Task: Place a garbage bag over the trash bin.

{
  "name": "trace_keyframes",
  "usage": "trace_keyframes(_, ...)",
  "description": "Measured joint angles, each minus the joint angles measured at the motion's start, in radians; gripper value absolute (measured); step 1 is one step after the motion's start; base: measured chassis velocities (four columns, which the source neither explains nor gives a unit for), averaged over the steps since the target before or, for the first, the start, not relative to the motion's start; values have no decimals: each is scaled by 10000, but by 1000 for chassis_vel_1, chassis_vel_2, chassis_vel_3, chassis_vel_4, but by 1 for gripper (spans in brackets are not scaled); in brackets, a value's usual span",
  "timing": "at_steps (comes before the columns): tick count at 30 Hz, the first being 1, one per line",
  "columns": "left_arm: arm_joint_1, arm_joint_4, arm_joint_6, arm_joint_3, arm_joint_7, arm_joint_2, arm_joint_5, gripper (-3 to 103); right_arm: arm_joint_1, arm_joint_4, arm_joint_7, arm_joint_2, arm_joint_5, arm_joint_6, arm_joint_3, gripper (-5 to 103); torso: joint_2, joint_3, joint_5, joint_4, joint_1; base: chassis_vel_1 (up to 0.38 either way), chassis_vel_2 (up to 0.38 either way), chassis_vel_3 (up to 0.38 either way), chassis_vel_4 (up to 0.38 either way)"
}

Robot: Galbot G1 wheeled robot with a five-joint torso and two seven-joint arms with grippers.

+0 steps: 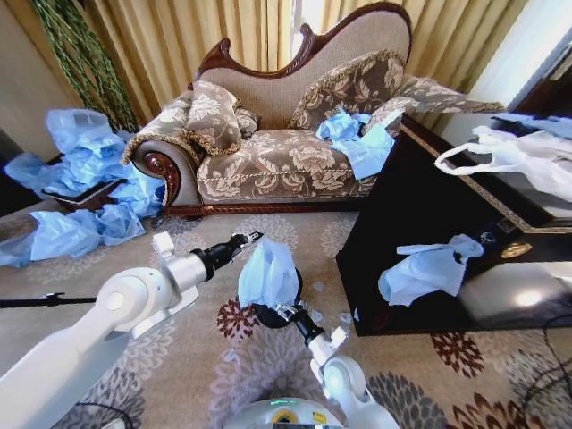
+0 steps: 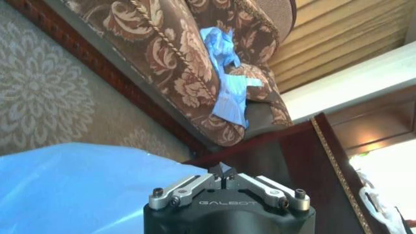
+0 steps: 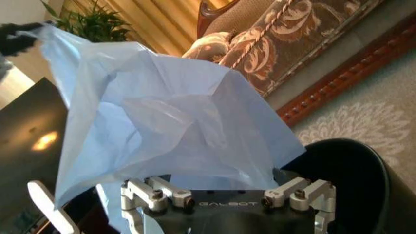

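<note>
The light-blue garbage bag hangs upright over the small black trash bin on the carpet before the sofa. My left gripper is shut on the bag's upper edge, its fingertips pressed together with the blue film beside them. My right gripper sits low at the bin's near side. In the right wrist view its jaws stand spread around the bag's lower edge, and the bin's glossy rim lies just beyond. The bin's inside is hidden.
A patterned sofa stands behind with another blue bag on its seat. A glossy black table at the right carries a blue bag and a white handled bag. Several blue bags are piled at the left.
</note>
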Motion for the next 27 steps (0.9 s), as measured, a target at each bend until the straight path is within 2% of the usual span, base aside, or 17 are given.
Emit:
trace_keyframes(12, 491, -292, -71, -545, -8, 95, -31, 0, 581, -375, 511, 212, -195, 24, 44, 100, 0, 0, -2, -2, -1, 0, 0, 0, 0)
trace_keyframes(13, 555, -307, -74, -618, -6, 105, -34, 0, 636, -330, 504, 252, -215, 24, 13, 102, 0, 0, -2, -2, -1, 0, 0, 0, 0)
trace_keyframes(19, 774, -344, -75, -870, 12, 129, -35, 0, 652, -55, 469, 255, -249, -61, -74, 84, 0, 0, -2, 0, 0, 0, 0, 0, 0)
trace_keyframes(21, 797, -345, -75, -908, 17, 136, -35, 0, 630, -13, 478, 236, -243, -70, -74, 84, 0, 0, -2, 0, -1, 0, 0, 0, 0)
trace_keyframes(27, 684, -320, -80, -983, 48, 273, -39, 0, 478, 462, 660, 93, -215, -92, -47, 63, 0, 0, -2, 0, -1, 0, 0, 0, 0)
